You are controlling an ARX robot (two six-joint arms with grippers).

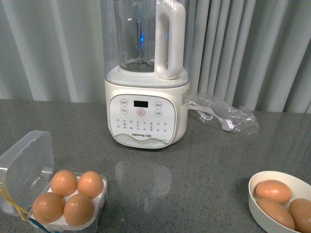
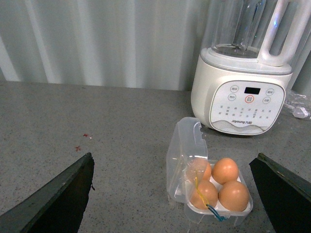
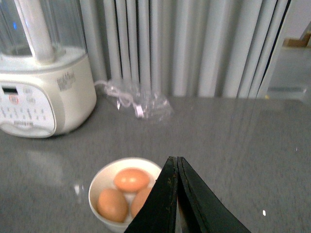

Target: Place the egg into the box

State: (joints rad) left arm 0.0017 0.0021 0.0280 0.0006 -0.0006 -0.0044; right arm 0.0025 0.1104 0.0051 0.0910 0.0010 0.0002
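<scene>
The clear box [image 1: 28,162] stands at the table's front left with its lid tipped open, and brown eggs [image 1: 77,208] fill its white tray. Yellow and blue strings hang at its front. Three more brown eggs [image 1: 273,191] lie in a round white bowl [image 1: 254,206] at the front right. Neither gripper shows in the front view. In the left wrist view my left gripper [image 2: 173,156] is open and empty, with the box [image 2: 184,145] between and beyond its fingers. My right gripper [image 3: 174,159] is shut on nothing, above the bowl [image 3: 99,178] and partly hiding one egg [image 3: 131,179].
A white blender [image 1: 146,116] with a clear jug stands at the middle back. A crumpled plastic bag [image 1: 226,116] with a white cable lies to its right. Grey curtains close off the back. The table top is grey stone.
</scene>
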